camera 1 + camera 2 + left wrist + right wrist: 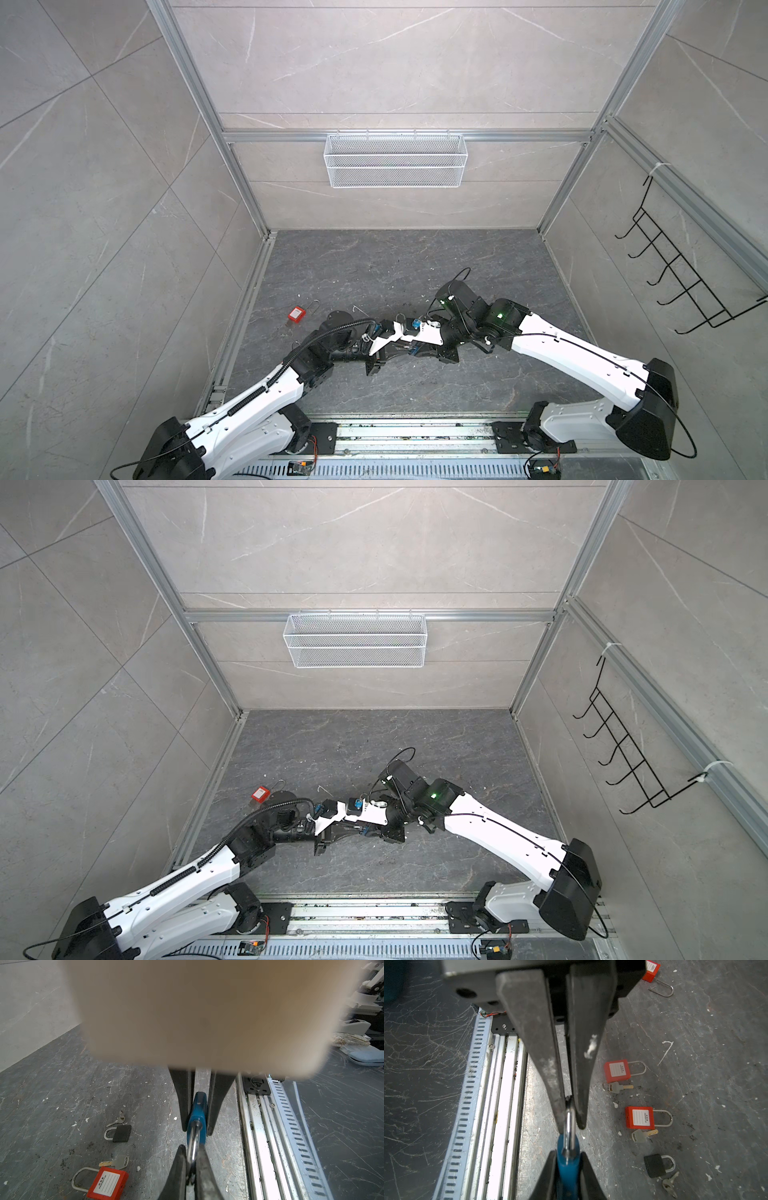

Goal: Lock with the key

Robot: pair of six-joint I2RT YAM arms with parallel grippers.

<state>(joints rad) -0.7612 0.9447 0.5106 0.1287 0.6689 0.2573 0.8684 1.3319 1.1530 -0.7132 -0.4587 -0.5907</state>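
**Blue padlock held end to end between two pincers**

Blue padlock is held clear of the bench, towards the near edge and about midway across. Its long axis runs left–right, with the silver shackle pointing left and the body pointing right. The left pincer is almost fully closed on the shackle. The right pincer stands slightly wider, clamped on the flat sides of the body; the base end is hidden between its fingers. In both top views the wrist housings only partly cover the lock.

On the bench just to the far side lie:
- a black padlock with silver keys;
- a red padlock with a pale key beside it;
- a second red padlock;
- a third red padlock, further left.

A slotted rail borders the near edge. A wire basket hangs on the far wall and a hook rack on the right wall.
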